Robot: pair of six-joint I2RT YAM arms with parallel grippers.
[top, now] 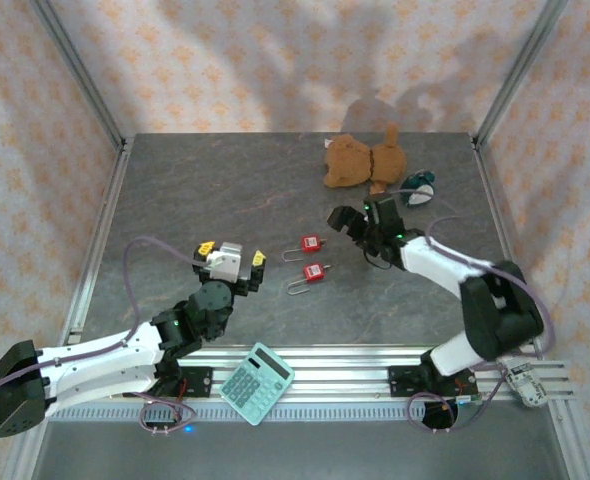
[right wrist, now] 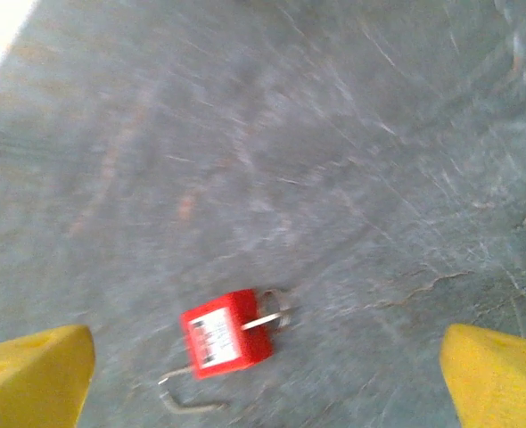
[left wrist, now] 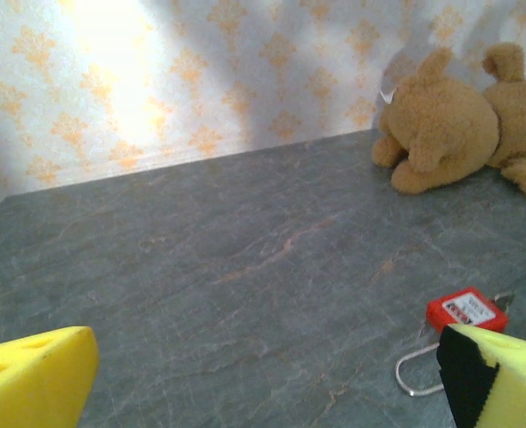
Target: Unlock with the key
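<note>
Two red padlocks (top: pixel 311 243) (top: pixel 316 271) lie mid-table with their wire shackles swung open. In the right wrist view one padlock (right wrist: pixel 227 333) lies flat, blurred, with a silver key (right wrist: pixel 276 314) sticking out of its body. My right gripper (top: pixel 358 222) (right wrist: pixel 263 383) hovers open just right of it, holding nothing. My left gripper (top: pixel 232 252) (left wrist: pixel 263 383) stands open to the left of the padlocks. A red padlock (left wrist: pixel 466 308) shows beside its right yellow finger (left wrist: pixel 504 379), apart from it.
A brown teddy bear (top: pixel 365 160) (left wrist: pixel 450 125) lies at the back of the table. A small teal and white object (top: pixel 418 190) sits beside it. A teal calculator (top: pixel 257 383) rests on the front rail between the arm bases. Patterned walls enclose the table.
</note>
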